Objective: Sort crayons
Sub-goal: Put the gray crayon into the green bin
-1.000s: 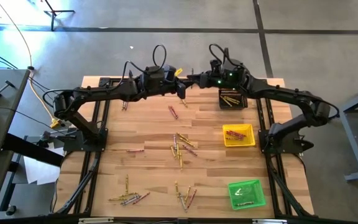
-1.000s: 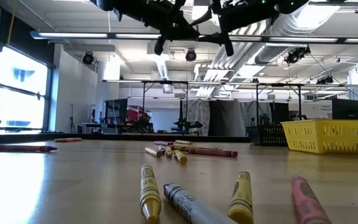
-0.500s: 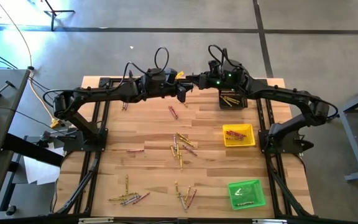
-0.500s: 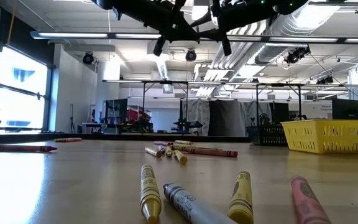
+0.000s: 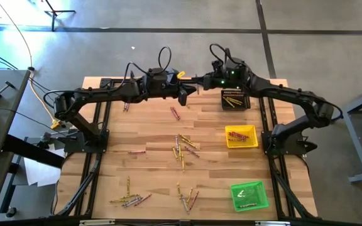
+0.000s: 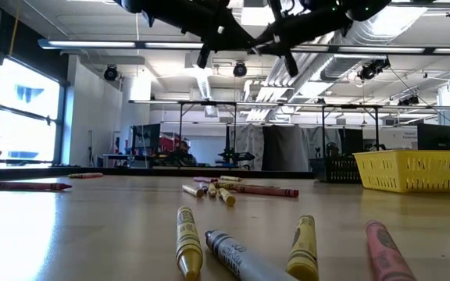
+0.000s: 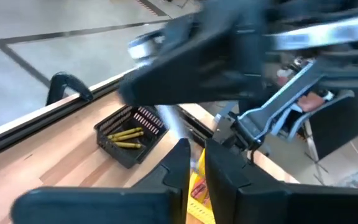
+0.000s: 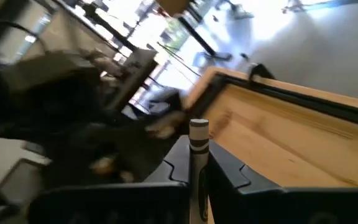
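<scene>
Both arms are meeting high over the far edge of the table (image 5: 143, 135), well above the wood.

Right gripper (image 8: 199, 163): fingers are pinching a greyish crayon (image 8: 198, 140), which is standing up between them in the right wrist view. It is sitting near the black tray (image 5: 235, 100), beside the left gripper (image 5: 182, 94). The left gripper's fingers are standing almost together in its wrist view, with only a thin gap; I cannot tell whether anything is between them.

Progress, judged from the high view:
- Black tray is holding several yellow crayons.
- Yellow tray (image 5: 241, 136) is holding a few red/pink ones.
- Green tray (image 5: 249, 195) is holding what look like greyish ones.
- Loose crayons (image 5: 182, 149) are lying in 1 central cluster, more along the near edge, and singles elsewhere.

Judgement: the sorting is partly done; most sticks appear to be waiting on the table. The held greyish crayon probably belongs in the green tray.
</scene>
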